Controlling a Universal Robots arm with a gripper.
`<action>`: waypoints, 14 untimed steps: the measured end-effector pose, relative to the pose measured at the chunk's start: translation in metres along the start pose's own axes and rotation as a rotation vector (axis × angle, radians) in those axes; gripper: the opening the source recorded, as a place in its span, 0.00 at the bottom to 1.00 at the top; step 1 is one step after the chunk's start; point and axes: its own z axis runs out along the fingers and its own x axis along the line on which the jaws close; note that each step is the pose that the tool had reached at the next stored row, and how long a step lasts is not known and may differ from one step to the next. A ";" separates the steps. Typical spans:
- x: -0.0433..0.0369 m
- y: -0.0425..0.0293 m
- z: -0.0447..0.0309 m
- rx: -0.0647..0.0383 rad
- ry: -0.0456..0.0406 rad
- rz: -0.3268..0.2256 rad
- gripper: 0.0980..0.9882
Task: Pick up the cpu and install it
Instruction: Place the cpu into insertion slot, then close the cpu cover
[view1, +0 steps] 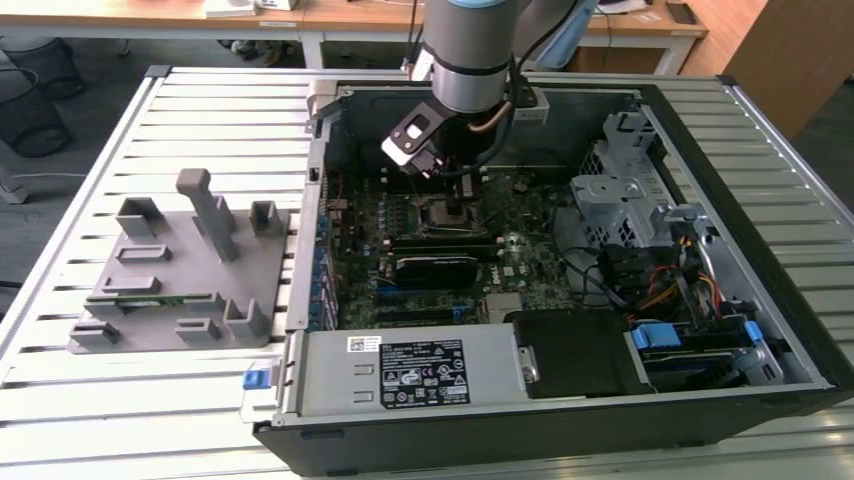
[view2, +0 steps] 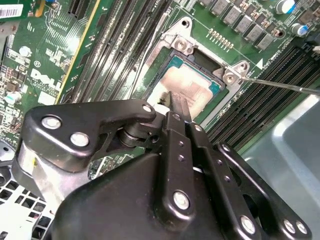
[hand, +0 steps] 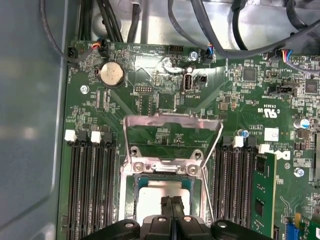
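Hanging over the open computer case (view1: 534, 440) in the exterior view, the tool (view1: 445, 178) is pointing straight down at the socket (view1: 449, 212) in the middle of the motherboard (view1: 534, 215), while a grey fixture (view1: 187, 270) is sitting well apart on the slatted surface (view1: 200, 110) toward the exterior view's left. In the second wrist view, the cpu (view2: 192, 85) is lying flat inside the socket, silver top up with its green edge showing. The tool (view2: 175, 106) is hovering with its two fingers pressed together and nothing between them. Its tip is standing directly over the edge of the cpu nearest the tool's body, and whether it is touching or just above I cannot tell. The thin lever (view2: 280, 86) is sticking out free beside the socket, so I am judging the socket unlatched. In the first wrist view, the load plate (hand: 172, 131) is standing raised beyond the cpu (hand: 162, 192). The closed tool (hand: 171, 201) is sitting over the chip's nearer half, roughly on its midline, with the memory stick (hand: 262, 195) lying off to one side.
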 end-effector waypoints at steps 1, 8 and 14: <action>0.0000 0.0005 0.0000 0.000 0.0000 0.000 0.01; -0.0001 0.0007 -0.0031 0.000 0.0000 0.000 0.01; -0.0001 0.0007 -0.0070 0.000 0.0001 0.000 0.01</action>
